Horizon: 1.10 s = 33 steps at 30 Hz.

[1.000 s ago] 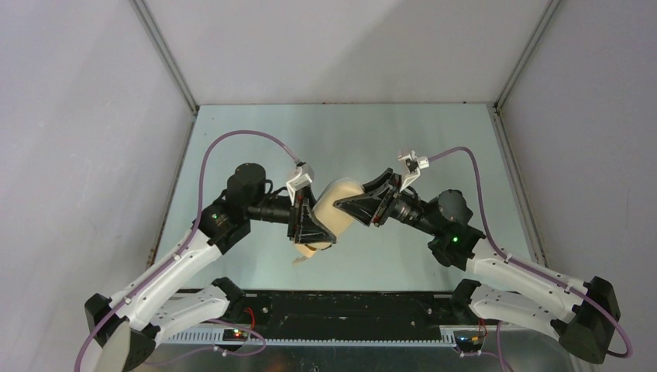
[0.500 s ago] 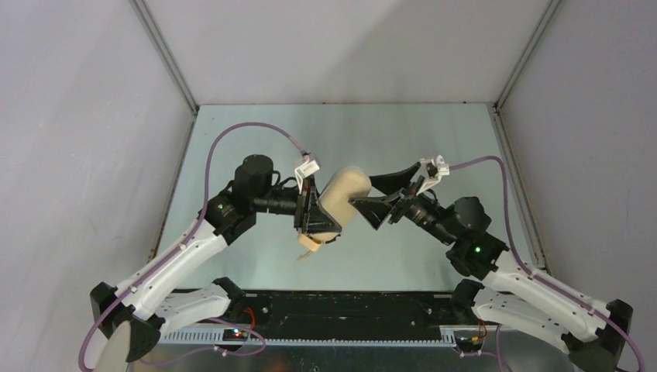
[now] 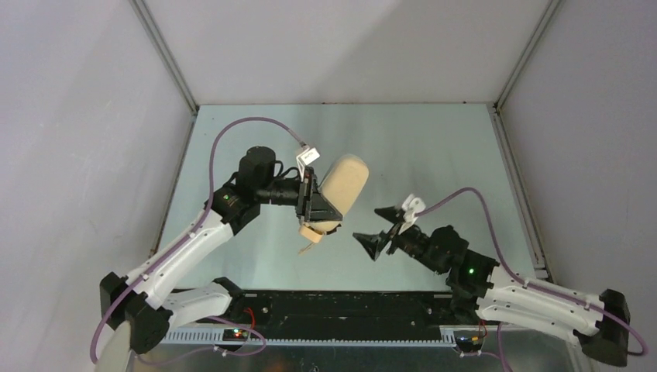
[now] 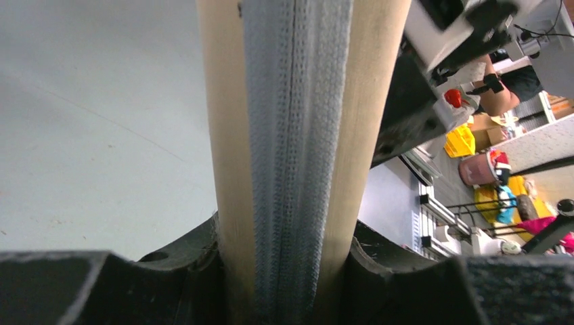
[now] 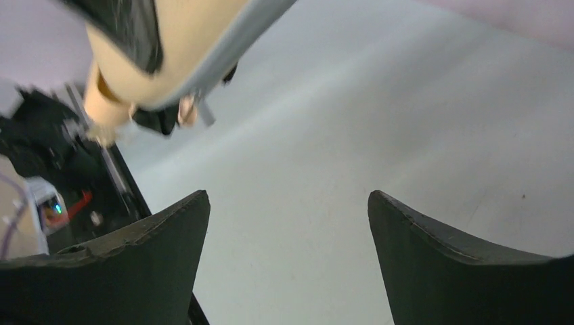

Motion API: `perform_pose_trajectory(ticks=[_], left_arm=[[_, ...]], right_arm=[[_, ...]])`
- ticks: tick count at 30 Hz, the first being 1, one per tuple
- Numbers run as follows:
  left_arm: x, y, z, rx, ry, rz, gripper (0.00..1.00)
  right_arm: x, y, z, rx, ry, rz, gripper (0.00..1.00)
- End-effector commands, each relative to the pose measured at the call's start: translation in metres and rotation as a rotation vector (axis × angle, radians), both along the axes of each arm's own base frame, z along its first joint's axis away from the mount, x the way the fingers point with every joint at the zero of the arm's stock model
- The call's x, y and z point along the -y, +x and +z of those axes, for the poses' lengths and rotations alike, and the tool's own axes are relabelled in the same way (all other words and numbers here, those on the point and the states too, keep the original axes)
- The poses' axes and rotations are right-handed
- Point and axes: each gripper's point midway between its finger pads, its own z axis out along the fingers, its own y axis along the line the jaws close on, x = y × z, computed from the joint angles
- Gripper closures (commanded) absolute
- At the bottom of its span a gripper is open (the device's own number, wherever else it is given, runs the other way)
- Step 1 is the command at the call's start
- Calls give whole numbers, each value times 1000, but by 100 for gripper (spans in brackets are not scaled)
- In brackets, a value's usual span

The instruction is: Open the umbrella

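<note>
Left jaws around umbrella, right wide

umbrella cut off at upper edge, handle blurred

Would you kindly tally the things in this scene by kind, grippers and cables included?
Umbrella: 1
Grippers: 2, the left gripper shut on the umbrella, the right gripper open
Cables: 2, left cable and right cable, both purple
Total: 5
</note>
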Motion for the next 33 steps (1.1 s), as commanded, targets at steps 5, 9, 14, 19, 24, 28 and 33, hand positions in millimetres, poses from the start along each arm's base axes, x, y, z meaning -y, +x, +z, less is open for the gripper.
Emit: perform_pose_trajectory(ticks=[5,9,14,19,24,28,33], left_arm=[[8,-6,12,-47,-90,-73,92],[8,-6,11,-58,-92,-75,92],[7,-7,11,-58,-92,-77,92],[8,-6,10,-67,-90,-77,91],[7,-6,9,-70,-89,-77,91],[7,-6,8,-74,-88,-78,91],[7,-6,8,-75,-87,-78,91]], right_arm=[[-13,6,-14,138,-108,-130,19],[-25,6,-9,188,-111,-161,21],[-33,10,-4,232,-119,-183,29],[-41,10,6,286,-129,-179,41],[-50,6,11,323,-138,-162,48],[-55,5,18,350,-133,-160,55],[-60,4,21,372,-140,-160,61]])
